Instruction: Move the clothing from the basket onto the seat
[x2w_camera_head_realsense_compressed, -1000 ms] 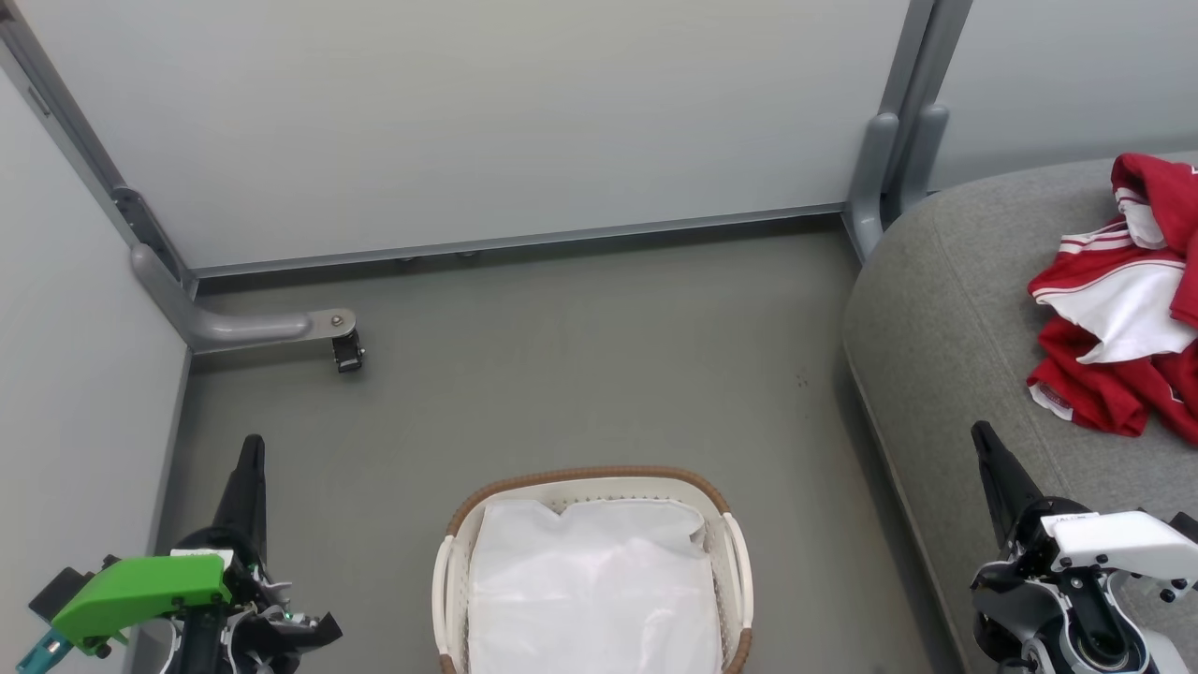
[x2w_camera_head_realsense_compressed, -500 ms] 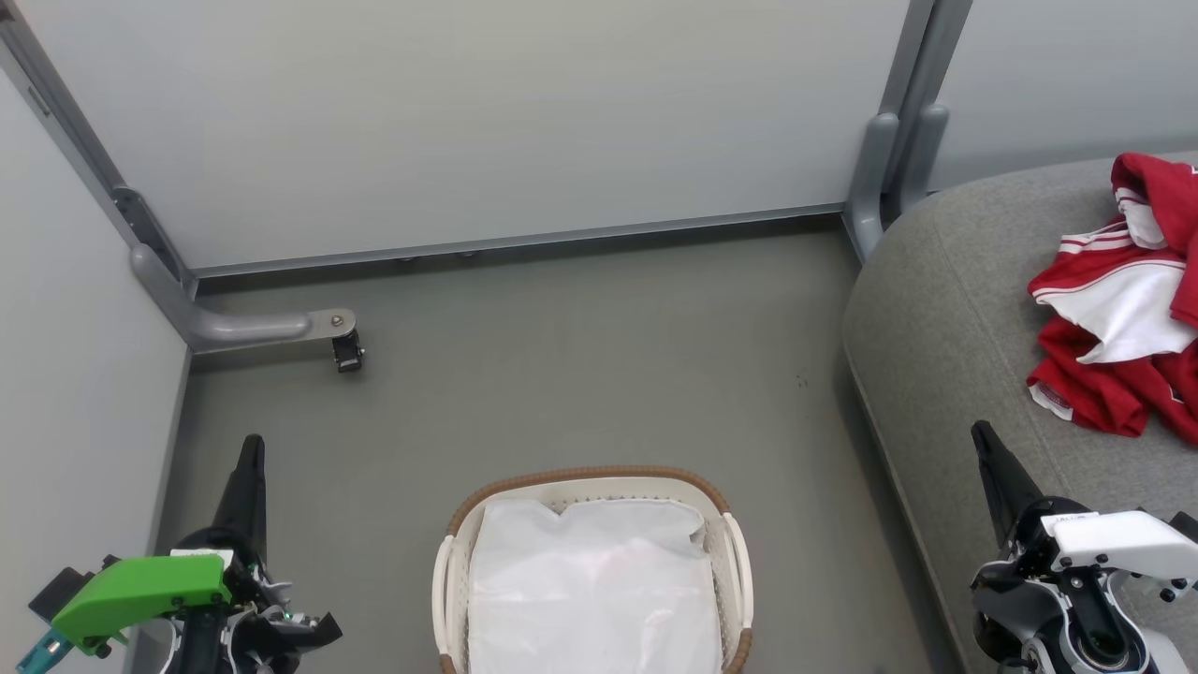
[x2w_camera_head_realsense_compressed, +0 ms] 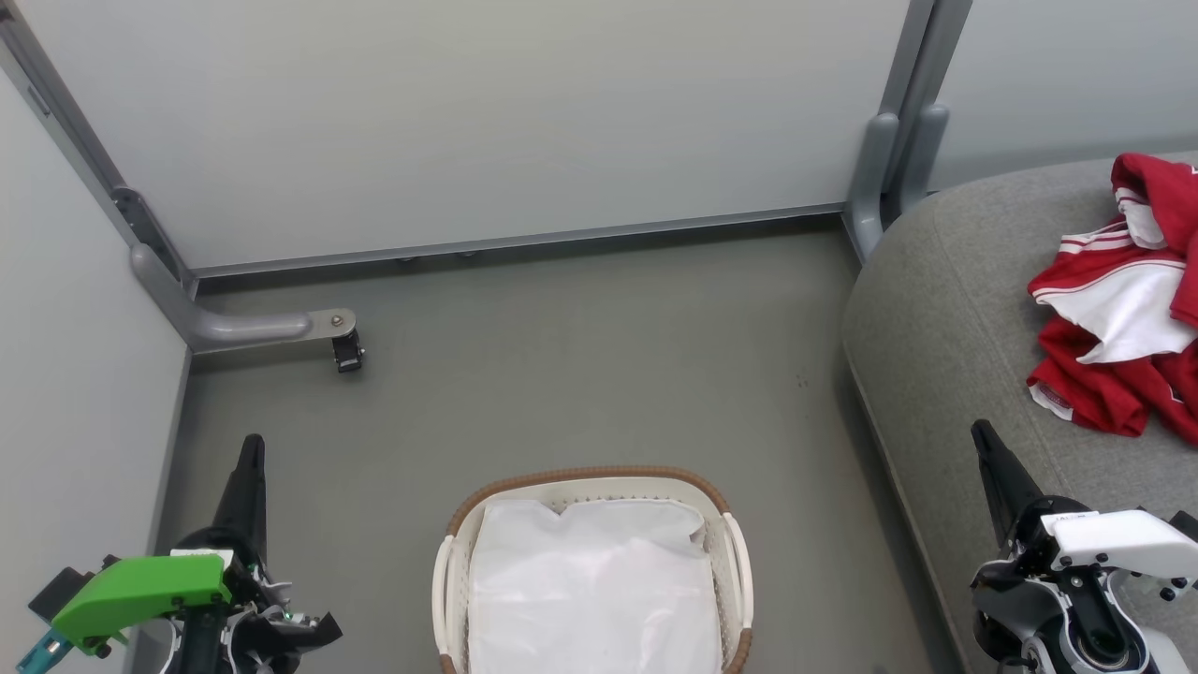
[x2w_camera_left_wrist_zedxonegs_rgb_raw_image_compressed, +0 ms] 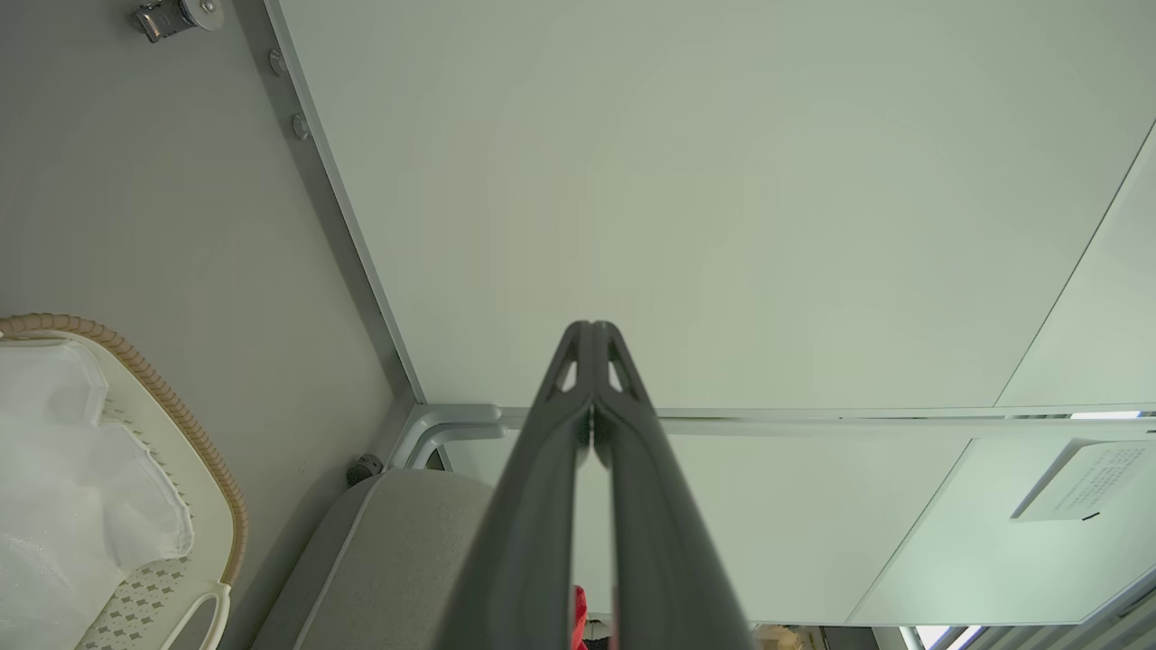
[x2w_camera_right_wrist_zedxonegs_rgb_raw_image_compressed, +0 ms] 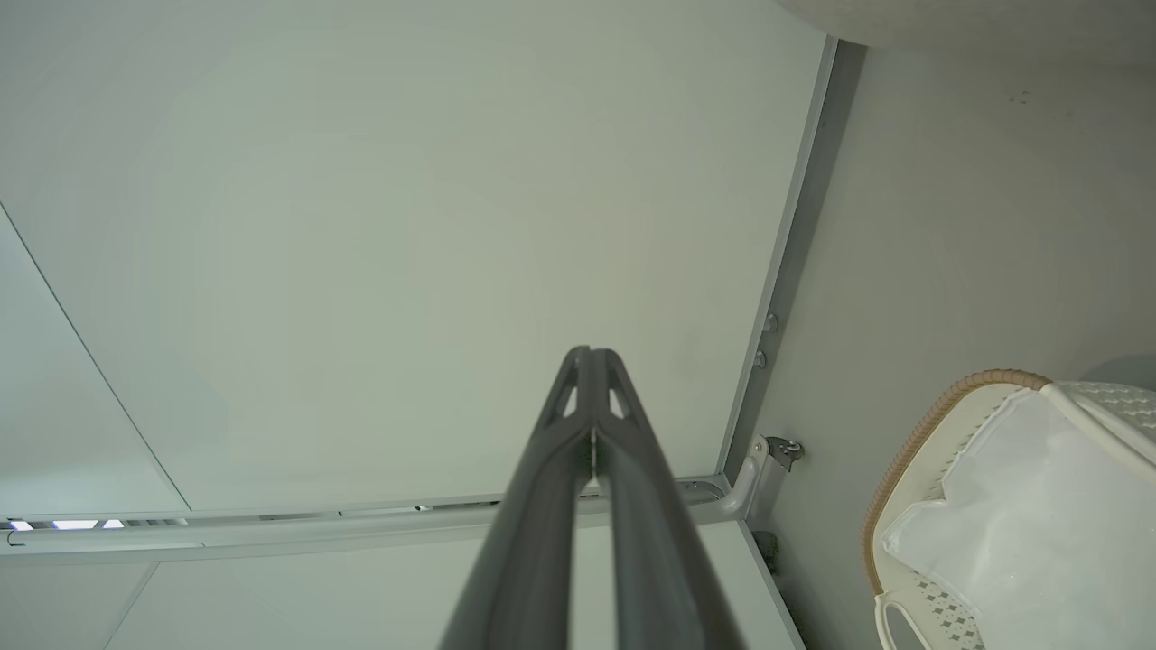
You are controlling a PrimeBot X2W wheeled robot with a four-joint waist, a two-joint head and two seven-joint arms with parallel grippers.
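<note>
Head view: clothing (x2w_camera_head_realsense_compressed: 1114,309) heaped on seat (x2w_camera_head_realsense_compressed: 945,309), right of basket (x2w_camera_head_realsense_compressed: 590,475); basket holds liner (x2w_camera_head_realsense_compressed: 590,580) alone, so transfer judged complete. Flanking basket: left gripper (x2w_camera_head_realsense_compressed: 251,447), right gripper (x2w_camera_head_realsense_compressed: 980,432), parked idle.
Left wrist view: fingers (x2w_camera_left_wrist_zedxonegs_rgb_raw_image_compressed: 533,506) pressed together, empty.
Right wrist view: fingers (x2w_camera_right_wrist_zedxonegs_rgb_raw_image_compressed: 533,533) same.

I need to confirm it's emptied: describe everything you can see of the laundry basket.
The basket is an oval white plastic tub with perforated walls, a brown woven rim and side handles. It stands upright on the grey floor, left of the seat and apart from it. Inside lies just a crumpled white liner. The head view's bottom edge cuts off its near end.
</note>
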